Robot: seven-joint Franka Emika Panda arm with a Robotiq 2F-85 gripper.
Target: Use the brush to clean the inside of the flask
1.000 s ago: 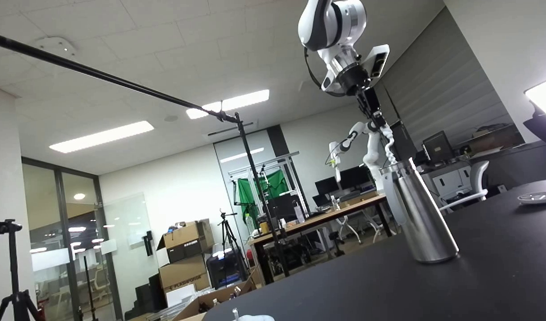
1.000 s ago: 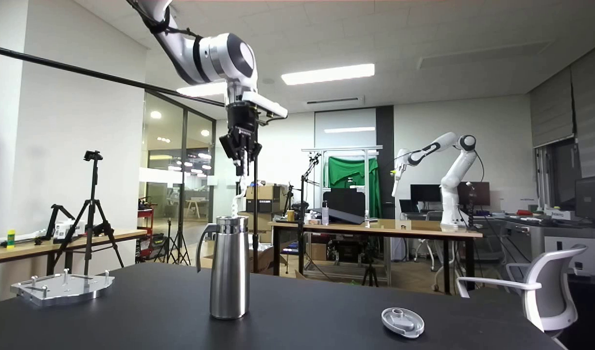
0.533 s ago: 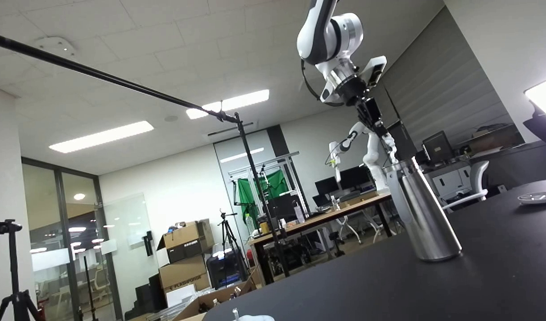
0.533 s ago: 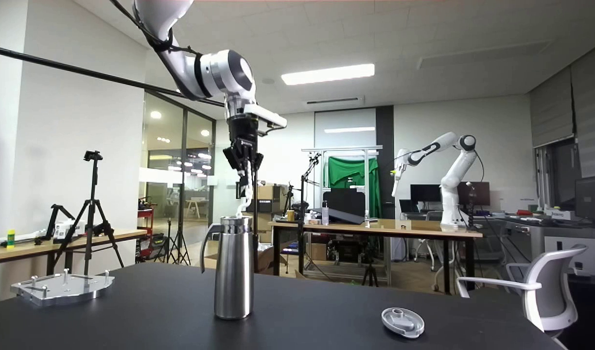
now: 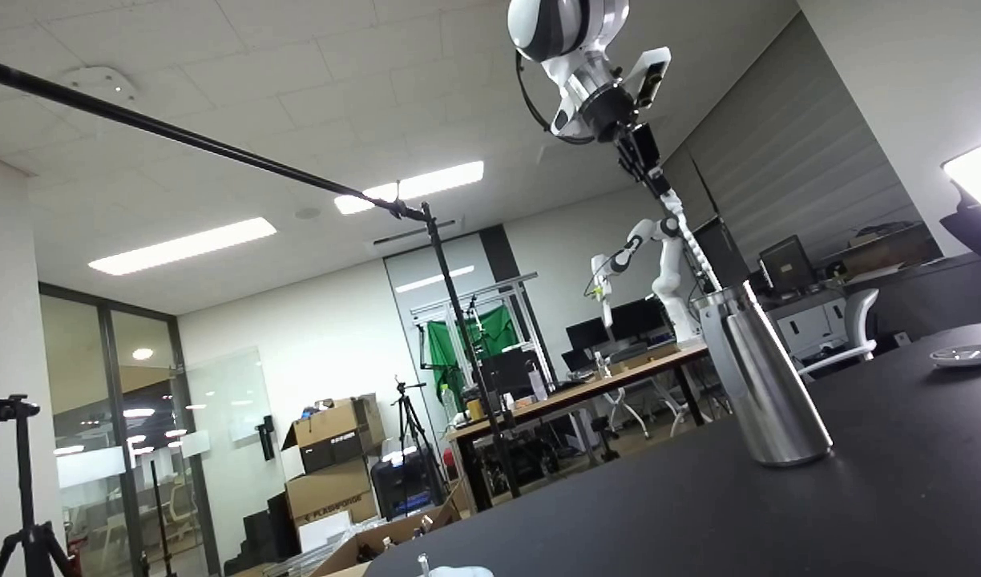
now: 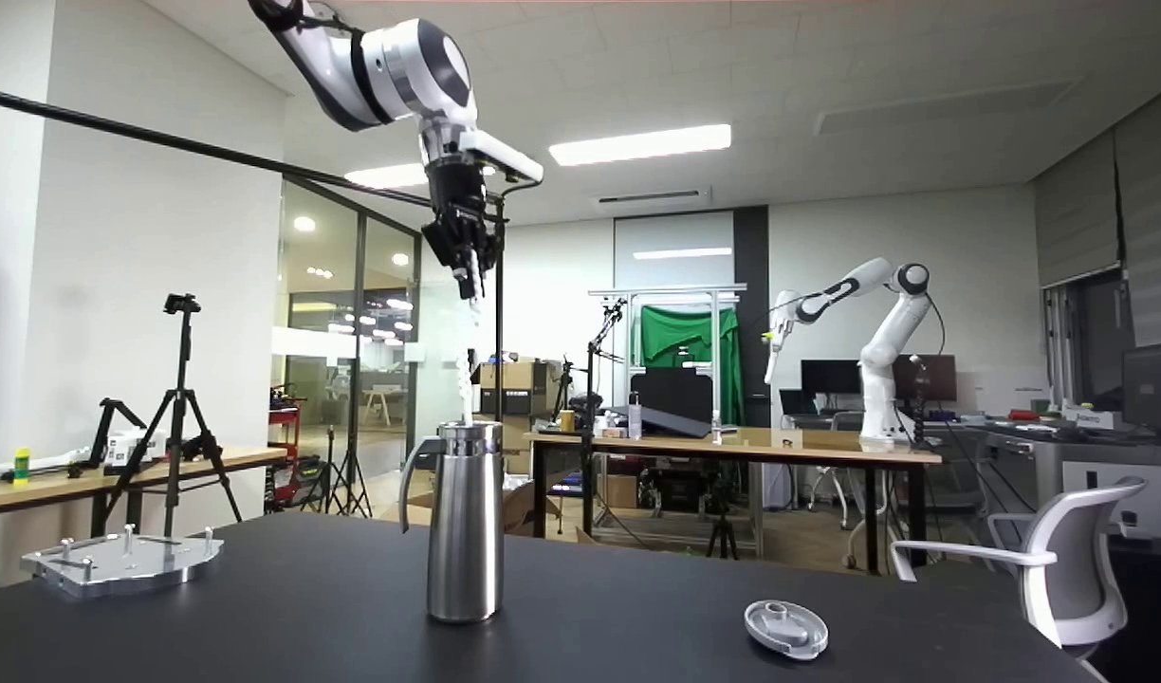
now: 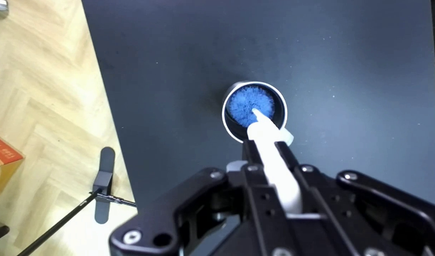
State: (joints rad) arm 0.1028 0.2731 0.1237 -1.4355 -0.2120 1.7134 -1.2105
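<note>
The brush has a white handle (image 7: 274,163) and a round blue bristle head (image 7: 244,103). My gripper (image 7: 266,144) is shut on the white handle, with a black finger on each side. The silver flask (image 6: 467,531) stands upright on the black table; it also shows in an exterior view (image 5: 767,385). In the wrist view the bristle head sits inside the flask's rim (image 7: 224,115). The brush's white shaft (image 6: 465,379) runs down from the gripper into the mouth in both exterior views. The gripper is well above the flask. The shaft's lower end is hidden in the flask.
A grey lid (image 6: 786,628) lies on the table (image 6: 590,607) to the flask's side. A clear plate with pegs (image 6: 125,564) lies near the table's far-left part in that view. The flask's handle (image 6: 405,484) sticks out sideways. A white chair (image 6: 1078,560) stands beyond the table's edge.
The gripper with the brush first goes lower toward the flask, then rises higher than before, showing more shaft above the mouth. The flask shifts slightly to the right in both exterior views.
</note>
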